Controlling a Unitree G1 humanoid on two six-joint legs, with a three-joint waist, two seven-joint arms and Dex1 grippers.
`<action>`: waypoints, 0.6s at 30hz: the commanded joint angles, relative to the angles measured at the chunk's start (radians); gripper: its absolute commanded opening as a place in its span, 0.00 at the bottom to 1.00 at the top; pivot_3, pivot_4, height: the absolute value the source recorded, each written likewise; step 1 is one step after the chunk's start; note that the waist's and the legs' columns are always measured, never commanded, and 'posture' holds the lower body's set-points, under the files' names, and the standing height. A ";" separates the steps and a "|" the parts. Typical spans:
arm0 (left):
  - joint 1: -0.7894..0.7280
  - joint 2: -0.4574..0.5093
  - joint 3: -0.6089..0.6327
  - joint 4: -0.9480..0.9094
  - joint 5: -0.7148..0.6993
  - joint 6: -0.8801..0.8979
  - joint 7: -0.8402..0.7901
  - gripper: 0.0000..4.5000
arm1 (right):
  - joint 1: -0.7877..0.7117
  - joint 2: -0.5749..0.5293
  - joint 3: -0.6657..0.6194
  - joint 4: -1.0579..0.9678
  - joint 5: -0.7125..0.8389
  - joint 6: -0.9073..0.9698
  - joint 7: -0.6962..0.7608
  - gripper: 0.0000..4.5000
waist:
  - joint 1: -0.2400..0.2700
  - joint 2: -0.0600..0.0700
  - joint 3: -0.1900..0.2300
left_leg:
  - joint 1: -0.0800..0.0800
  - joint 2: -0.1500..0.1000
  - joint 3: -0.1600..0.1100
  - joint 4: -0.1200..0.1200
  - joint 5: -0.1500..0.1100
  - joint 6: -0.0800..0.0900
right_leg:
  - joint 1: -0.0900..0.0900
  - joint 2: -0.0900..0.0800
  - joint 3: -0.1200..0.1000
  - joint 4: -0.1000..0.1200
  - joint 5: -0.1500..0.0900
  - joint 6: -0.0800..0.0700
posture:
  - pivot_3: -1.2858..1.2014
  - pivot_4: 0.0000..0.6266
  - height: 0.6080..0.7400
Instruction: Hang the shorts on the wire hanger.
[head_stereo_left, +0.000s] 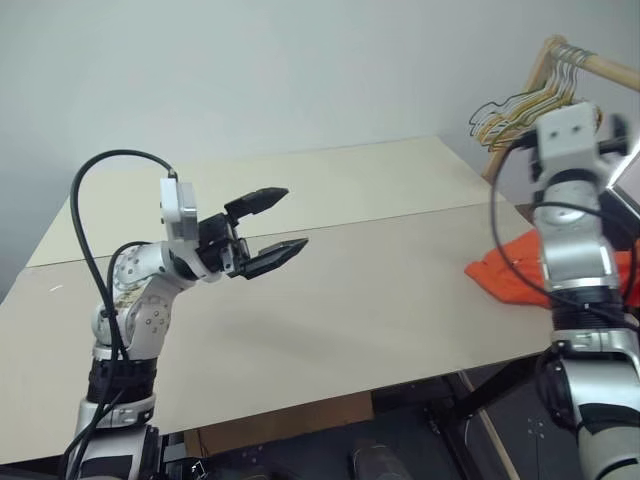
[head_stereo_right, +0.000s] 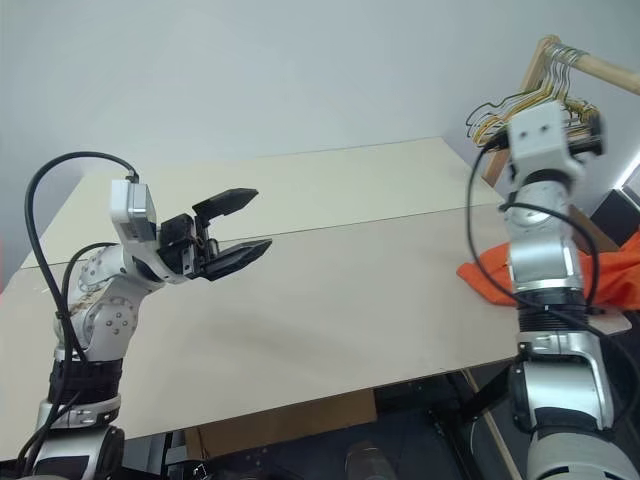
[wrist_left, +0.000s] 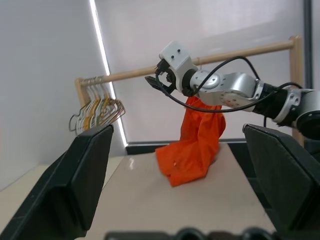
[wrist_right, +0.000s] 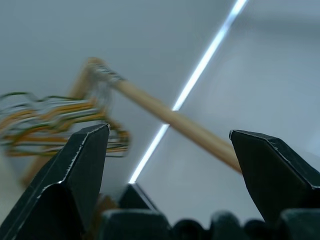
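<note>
Shorts off the table edge, hanging by the rail – on a hanger.

R gripper (wrist_left: 156, 82) empty, jaws wide apart, raised near wooden rail (wrist_left: 235, 51); shorts (wrist_left: 192, 145) draped just below/behind that arm, lower end slumped on table (head_stereo_left: 330, 290) edge. Cloth held by a hanger up top. Single grey-olive wire hanger not made out. Bunch of hangers (head_stereo_left: 515, 112) on rail's end, just beside R gripper – snag risk. L gripper (head_stereo_left: 275, 225) w/ fingers apart, empty, over mid-table, well apart from shorts. Judged: hanging step done.
</note>
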 joint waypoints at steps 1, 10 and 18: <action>0.042 0.042 0.020 -0.061 0.046 -0.014 0.034 1.00 | -0.003 0.012 0.008 -0.076 0.083 -0.057 0.223 0.99 | 0.005 0.000 0.000 | 0.000 0.000 -0.001 0.000 0.000 0.000 | 0.000 0.000 0.000 0.000 0.000 0.000 | 0.50 0.00 1.00; 0.198 0.086 0.005 -0.143 0.158 -0.007 0.138 1.00 | 0.151 -0.044 0.179 -0.181 0.026 -0.281 0.594 0.99 | 0.074 -0.001 0.001 | 0.001 0.000 0.000 0.000 0.000 0.000 | 0.000 0.000 0.000 0.001 0.001 0.000 | 0.52 0.00 1.00; 0.322 0.100 0.008 -0.185 0.182 0.000 0.169 1.00 | 0.265 -0.081 0.270 -0.230 0.009 -0.415 0.836 0.99 | 0.142 -0.004 0.002 | 0.002 0.000 0.003 0.000 0.000 0.000 | -0.001 0.000 -0.001 0.002 0.001 -0.001 | 0.54 0.00 1.00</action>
